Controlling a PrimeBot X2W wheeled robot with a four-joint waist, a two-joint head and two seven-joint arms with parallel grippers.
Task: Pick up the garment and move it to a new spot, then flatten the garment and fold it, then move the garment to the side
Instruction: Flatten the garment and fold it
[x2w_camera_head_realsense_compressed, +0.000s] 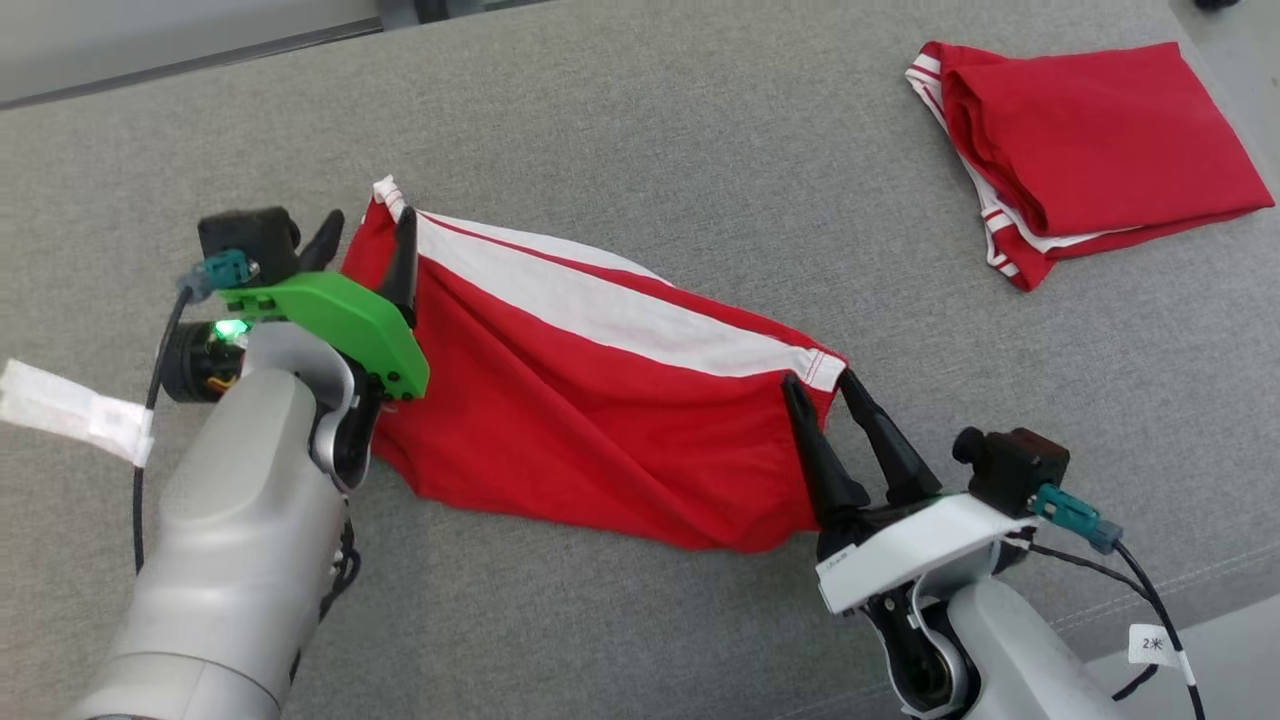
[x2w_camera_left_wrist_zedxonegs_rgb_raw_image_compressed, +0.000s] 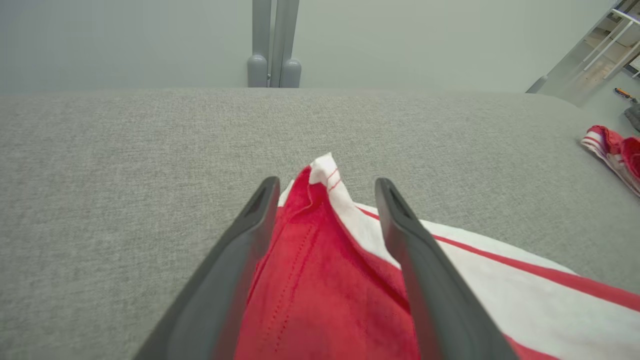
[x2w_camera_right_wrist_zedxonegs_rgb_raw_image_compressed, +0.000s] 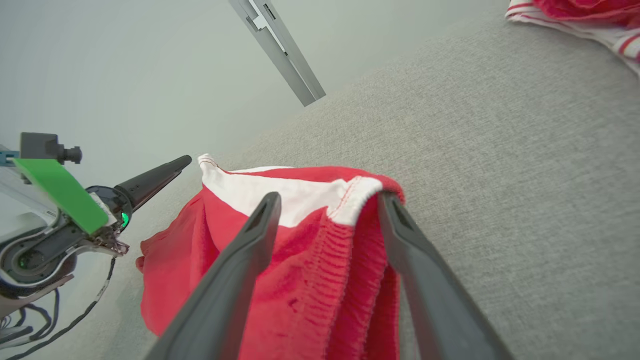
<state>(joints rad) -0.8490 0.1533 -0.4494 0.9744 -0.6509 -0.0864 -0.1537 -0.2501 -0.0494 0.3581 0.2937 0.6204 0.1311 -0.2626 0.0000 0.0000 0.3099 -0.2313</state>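
- Garment: red, with a broad white band along its far edge. It lies on the grey cloth-covered surface, stretched slantwise from my left gripper to my right one.
- It is not flat. Long creases run along its length and the near edge bunches up.
- Left gripper: fingers spread wide over the garment's left corner, one on each side of it.
- In the left wrist view the left gripper has a red and white corner poking up between the two fingers. I see daylight on both sides, so nothing is pinched.
- Right gripper: fingers likewise apart at the garment's right end, where the white band meets the hem.
- In the right wrist view the right gripper straddles a gathered red edge with a white stitched corner above it. The cloth sits loose between the fingers, and I read no grip there.
- The same view catches one of the left fingers beside the far corner, with the green plate behind it.
- Second garment: red with white stripes, folded, lying at the far right of the surface, well apart from the one I am working on.
- A white tag hangs on the left arm's cable, off to the left side.
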